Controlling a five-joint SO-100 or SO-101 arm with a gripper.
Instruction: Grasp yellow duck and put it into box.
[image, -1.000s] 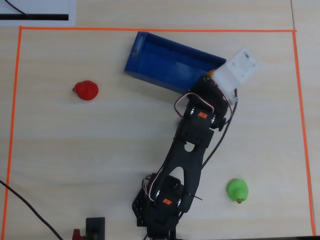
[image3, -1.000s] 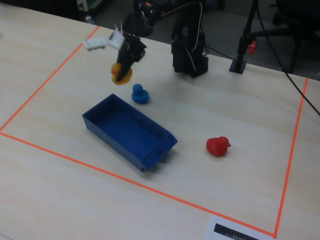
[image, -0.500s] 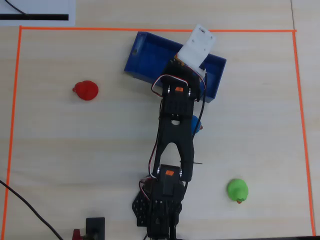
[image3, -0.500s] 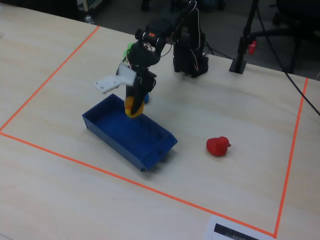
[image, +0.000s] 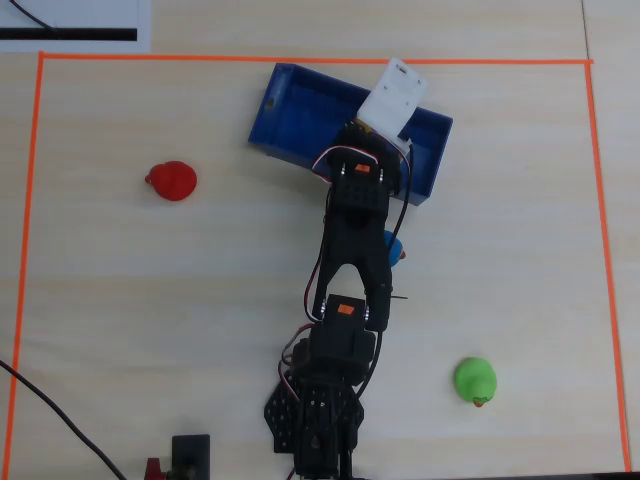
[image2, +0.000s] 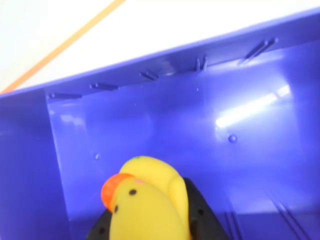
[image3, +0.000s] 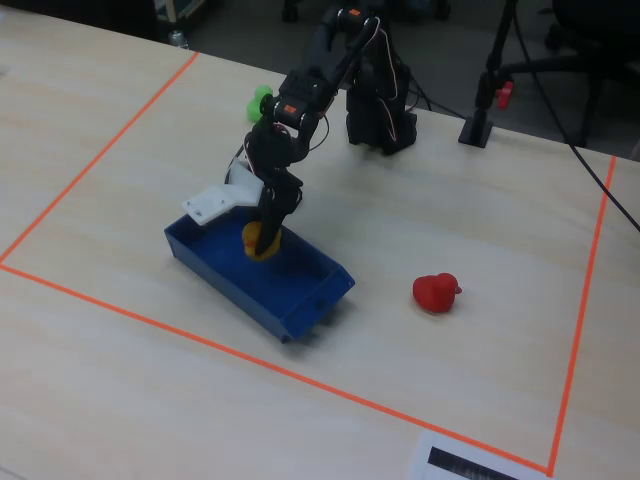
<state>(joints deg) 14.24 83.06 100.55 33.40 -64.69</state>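
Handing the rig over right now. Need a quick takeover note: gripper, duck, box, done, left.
Gripper: shut on the yellow duck, lowered inside the box; wrist view shows the duck clamped just above the blue floor.
Box: inside the orange tape outline, near its far edge in the overhead view.
Other ducks: red duck, green duck and blue duck lie on the table, outside the box; the blue one is partly hidden by the arm.
Done: duck picked and carried over into the box.
Left: open the jaws to release it, then lift the arm out clear of the box walls.
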